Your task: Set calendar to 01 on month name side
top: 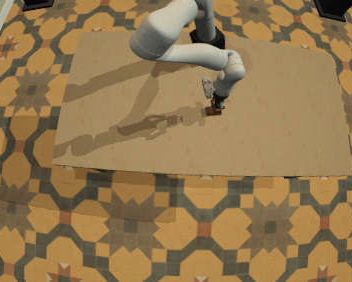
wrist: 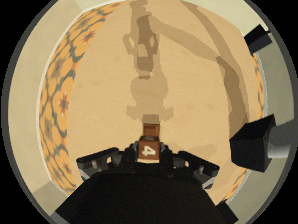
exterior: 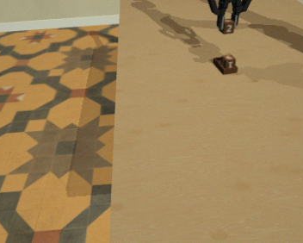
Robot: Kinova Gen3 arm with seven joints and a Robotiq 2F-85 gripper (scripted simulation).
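The arm (top: pixel 188 47) is built of smooth, rounded, pale grey-white tubular links with thick bulbous joints, rising from a black block base (top: pixel 219 40). A flat light-grey oval plate (top: pixel 207 87) sits at the wrist. The gripper (exterior: pixel 229 16) is black, with slim jointed fingers (exterior: pixel 219 13).
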